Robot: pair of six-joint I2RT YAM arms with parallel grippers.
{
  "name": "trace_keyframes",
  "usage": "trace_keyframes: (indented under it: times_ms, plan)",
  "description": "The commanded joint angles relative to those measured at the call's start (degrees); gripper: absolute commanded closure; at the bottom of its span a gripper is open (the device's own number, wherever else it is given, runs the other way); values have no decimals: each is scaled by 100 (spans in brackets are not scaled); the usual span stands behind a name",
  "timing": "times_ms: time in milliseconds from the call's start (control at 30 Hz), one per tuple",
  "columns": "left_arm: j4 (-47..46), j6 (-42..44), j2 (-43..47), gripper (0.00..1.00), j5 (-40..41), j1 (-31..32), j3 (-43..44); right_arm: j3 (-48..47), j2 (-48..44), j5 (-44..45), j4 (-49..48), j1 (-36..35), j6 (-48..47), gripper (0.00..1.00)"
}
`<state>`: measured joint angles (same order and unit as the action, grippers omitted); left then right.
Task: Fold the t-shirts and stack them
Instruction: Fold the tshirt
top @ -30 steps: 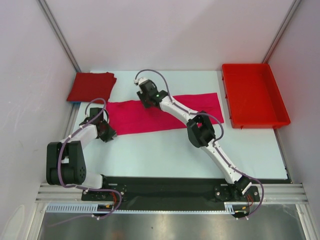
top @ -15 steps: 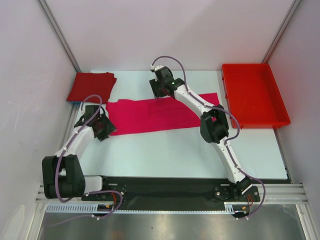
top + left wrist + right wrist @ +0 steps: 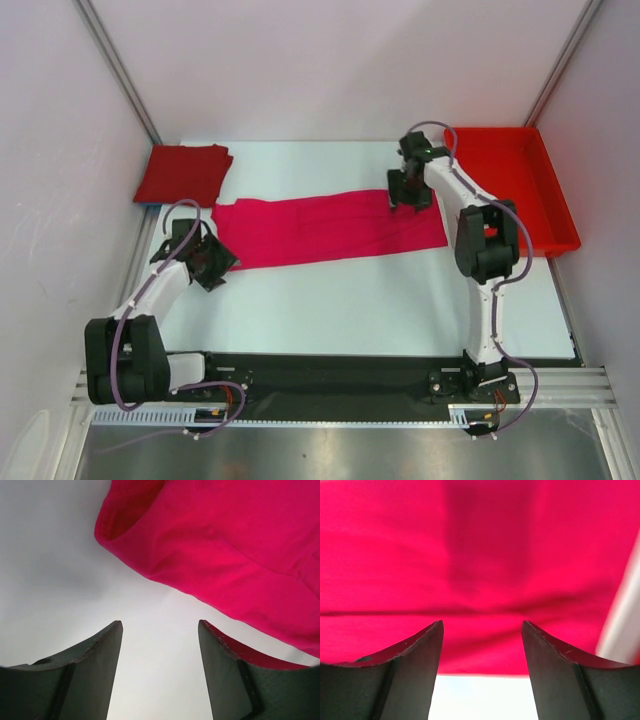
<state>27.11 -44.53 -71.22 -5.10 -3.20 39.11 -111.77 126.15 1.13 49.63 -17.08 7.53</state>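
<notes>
**Supervisor:** What lay on the table (image 3: pixel 350 300)?

**Inspector:** The largest item was the pink shirt (image 3: pixel 320 228), lying flat as a long, narrow band. Its long axis ran left to right across the middle of the table, with the right end tilted slightly towards the far side. I could not tell which end was the collar. The right end stopped just beside the red tray (image 3: pixel 510 195), which stood at the far right corner. The crimson shirt (image 3: pixel 183 174) lay folded into a rough square at the far left corner, close to the pink shirt's left end.

**Supervisor:** And the grippers?

**Inspector:** The left gripper (image 3: pixel 160 625) sat low at the near left corner of the pink shirt (image 3: pixel 225 545). Its jaws were well apart with only bare table between them, and it held nothing. The right gripper (image 3: pixel 482 624) hung over the far edge of the pink shirt (image 3: pixel 470 555) near its right end. Its jaws were equally wide apart and had hold of nothing.
</notes>
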Motion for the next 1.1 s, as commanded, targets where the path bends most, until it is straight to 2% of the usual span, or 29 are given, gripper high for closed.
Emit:
trace_keyframes:
  times_ms: [0,167,300,467,500,600,767,900,1067]
  plan:
    - [-338,-47,-120,34,-254,-49,193,742,-845,-25,30,196,179,32]
    - [-619,-20,-532,36,-368,-14,456,1358,-1013,54,-154,661,179,39]
    - [-593,50,-963,37,-377,-14,764,1771,-1031,107,-295,925,249,55]
    - [-567,129,-1271,37,-333,-14,1063,2202,-1347,318,-515,1093,346,69]
    - [-567,129,-1376,37,-325,-5,1098,2264,-1408,370,-568,1136,363,75]
    - [-593,129,-1552,37,-334,-5,1204,2510,-1532,327,-735,1294,354,76]
    - [-576,164,-1834,37,-281,-14,1327,2519,-1233,292,-657,1453,372,79]
    - [-558,208,-1860,37,-211,-14,1336,3044,-1548,511,-638,1488,460,83]
    - [-462,349,-1860,37,-61,-5,1301,3372,-1708,634,-735,1515,451,84]
